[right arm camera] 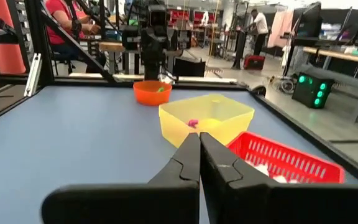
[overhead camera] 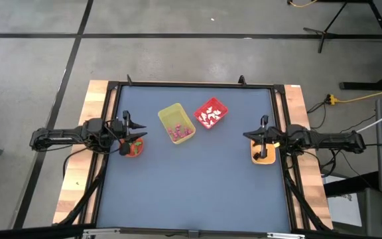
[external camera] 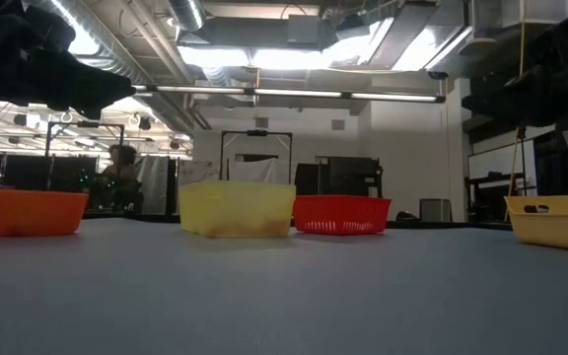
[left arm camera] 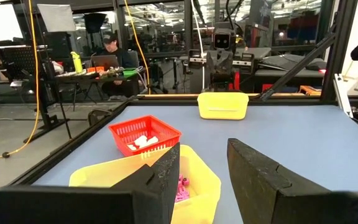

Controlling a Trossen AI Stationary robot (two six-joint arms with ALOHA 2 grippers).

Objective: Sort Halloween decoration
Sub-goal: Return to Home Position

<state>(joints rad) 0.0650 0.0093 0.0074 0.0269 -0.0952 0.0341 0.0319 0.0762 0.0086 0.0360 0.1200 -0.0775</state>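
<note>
Pink trinkets (overhead camera: pixel 180 131) lie in the yellow bin (overhead camera: pixel 176 123), and white ones (overhead camera: pixel 209 117) in the red bin (overhead camera: pixel 211 113) beside it, both bins standing on the mat's far middle. An orange bowl (overhead camera: pixel 132 147) at the left edge holds a few green pieces (right arm camera: pixel 160 89). My left gripper (left arm camera: pixel 202 148) hangs level above that bowl, open, pointing across the table with nothing between its fingers. My right gripper (right arm camera: pixel 199 135) hangs level at the right edge, above a yellow-orange tray (overhead camera: pixel 264 155), shut and empty.
The blue mat (overhead camera: pixel 191 179) lies inside a black frame with wooden strips on both sides. Its near half shows no objects. Beyond the table are desks, cables and people seated or standing in the room.
</note>
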